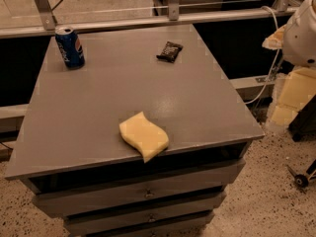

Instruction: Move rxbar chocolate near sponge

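The rxbar chocolate [169,51] is a small black wrapper lying flat near the far right of the grey cabinet top [98,98]. The sponge [143,136] is pale yellow with wavy edges and lies at the front edge of the top, one corner hanging slightly over. My gripper [291,100] hangs off the table's right side, below the white arm [303,33], well away from both the bar and the sponge. It holds nothing that I can see.
A blue Pepsi can [69,47] stands upright at the far left corner. A metal rail [148,21] runs behind the cabinet. Drawers [143,194] face front. A white cable [269,78] hangs at the right, above speckled floor.
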Robot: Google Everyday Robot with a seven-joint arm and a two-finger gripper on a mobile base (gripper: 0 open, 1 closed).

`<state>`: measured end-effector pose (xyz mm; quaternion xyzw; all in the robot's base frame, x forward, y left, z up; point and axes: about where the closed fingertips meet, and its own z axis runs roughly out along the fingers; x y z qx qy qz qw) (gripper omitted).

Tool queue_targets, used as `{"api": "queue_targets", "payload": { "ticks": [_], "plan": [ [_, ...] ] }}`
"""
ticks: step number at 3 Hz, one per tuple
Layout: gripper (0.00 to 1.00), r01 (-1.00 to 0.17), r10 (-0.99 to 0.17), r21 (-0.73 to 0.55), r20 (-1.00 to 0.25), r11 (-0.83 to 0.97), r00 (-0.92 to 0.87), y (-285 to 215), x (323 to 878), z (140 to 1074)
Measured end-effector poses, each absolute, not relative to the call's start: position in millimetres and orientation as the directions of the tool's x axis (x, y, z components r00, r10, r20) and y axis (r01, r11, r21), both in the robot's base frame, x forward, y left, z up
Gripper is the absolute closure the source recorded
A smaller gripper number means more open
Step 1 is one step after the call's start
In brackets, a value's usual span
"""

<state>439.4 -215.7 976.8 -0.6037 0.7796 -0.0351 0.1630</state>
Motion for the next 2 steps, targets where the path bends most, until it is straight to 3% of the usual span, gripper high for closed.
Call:
{"api": "queue_targets", "payload": {
  "ticks": [2],
  "plan": [
    [0.0,-0.92,-0.934,-0.28,-0.305,0.274,-0.186,-196,479,968]
  ]
}}
